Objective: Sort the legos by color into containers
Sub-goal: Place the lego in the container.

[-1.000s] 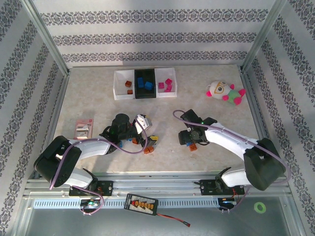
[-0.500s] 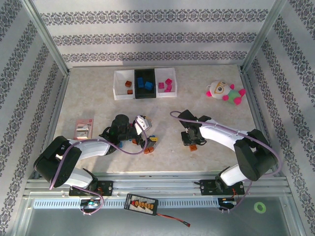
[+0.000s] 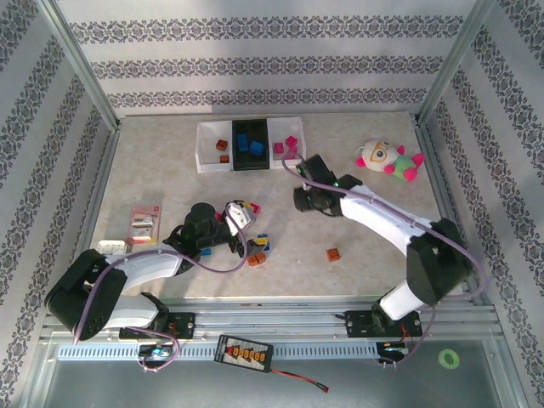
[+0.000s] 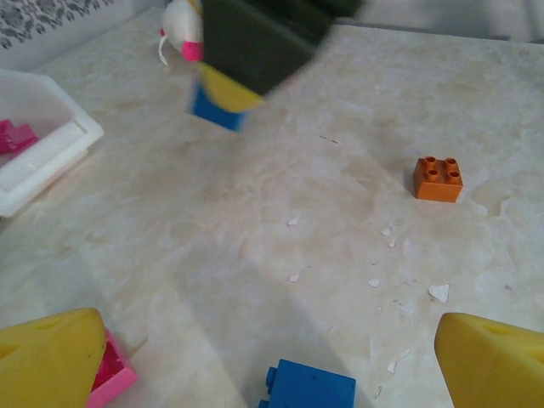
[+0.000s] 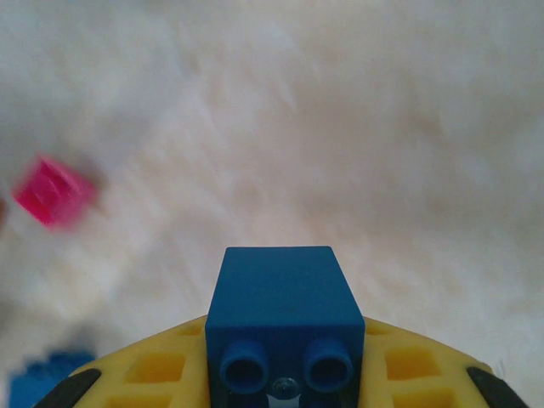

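Between the yellow fingers of the right gripper (image 5: 280, 374) we see one blue brick (image 5: 280, 302) clamped, studs toward the wrist camera, held above the table (image 3: 170, 178) a little short of the containers. Those number three, in a row at the far side: a left white bin (image 3: 204, 146), a black middle bin (image 3: 251, 161) and a right white bin (image 3: 299, 144). We count two orange-brown bricks (image 3: 222, 144) in the left white one, two blue bricks (image 3: 243, 138) in the black one, and what look like three pink bricks (image 3: 291, 142) in the right white one, though they are small from overhead.

On the table, one lone orange brick (image 3: 333, 254) lies well apart from the rest. A small cluster (image 3: 257, 253) of orange and blue pieces sits beside the left gripper (image 4: 272, 353); we cannot count it surely. That gripper is spread wide with nothing in it, low over a loose blue brick (image 4: 310, 387), with one pink brick (image 4: 115, 378) below its left finger.

One plush toy (image 3: 387, 159) lies far right, one red-and-white packet (image 3: 144, 221) near left.
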`<state>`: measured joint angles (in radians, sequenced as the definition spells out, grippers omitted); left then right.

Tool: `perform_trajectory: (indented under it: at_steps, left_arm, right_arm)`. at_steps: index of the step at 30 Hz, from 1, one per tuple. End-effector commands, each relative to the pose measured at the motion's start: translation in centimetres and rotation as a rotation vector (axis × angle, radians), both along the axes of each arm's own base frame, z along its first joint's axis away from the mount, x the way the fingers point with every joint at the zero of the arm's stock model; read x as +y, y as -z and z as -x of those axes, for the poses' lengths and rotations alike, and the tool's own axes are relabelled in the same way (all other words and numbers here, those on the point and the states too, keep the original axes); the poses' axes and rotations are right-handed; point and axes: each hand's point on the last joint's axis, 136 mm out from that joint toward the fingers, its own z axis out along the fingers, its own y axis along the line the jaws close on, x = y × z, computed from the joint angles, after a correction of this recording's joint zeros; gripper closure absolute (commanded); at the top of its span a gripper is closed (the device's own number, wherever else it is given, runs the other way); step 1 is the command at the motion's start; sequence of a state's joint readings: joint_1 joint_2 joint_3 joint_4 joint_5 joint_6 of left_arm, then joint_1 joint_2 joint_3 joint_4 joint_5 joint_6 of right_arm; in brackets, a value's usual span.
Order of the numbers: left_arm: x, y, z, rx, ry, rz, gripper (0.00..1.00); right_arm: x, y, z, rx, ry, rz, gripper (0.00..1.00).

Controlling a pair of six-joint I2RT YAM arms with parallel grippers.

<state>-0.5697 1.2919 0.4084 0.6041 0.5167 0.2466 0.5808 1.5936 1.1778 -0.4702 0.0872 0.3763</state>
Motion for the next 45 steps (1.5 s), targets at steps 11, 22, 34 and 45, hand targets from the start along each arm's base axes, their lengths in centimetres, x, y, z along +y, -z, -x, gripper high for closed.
perform_trajectory:
  at_steps: [11,22,34,45]
  left_arm:
    - [2.0,0.5,0.3,0.047,-0.116,-0.045,0.01]
    - [2.8,0.4,0.1,0.058,-0.174,-0.046,0.01]
    - [8.2,-0.8,-4.1,0.197,-0.681,0.164,0.01]
    - [14.0,0.1,-3.1,0.414,-1.050,0.002,0.01]
  right_arm:
    - [11.5,-2.9,-14.6,-0.271,-0.083,-0.166,0.75]
    - [13.7,0.0,-20.4,-0.328,-0.058,-0.124,0.68]
    - [12.2,-5.6,-17.3,-0.389,-0.143,-0.154,0.35]
    - [8.4,-7.4,-6.9,-0.372,-0.247,-0.154,0.28]
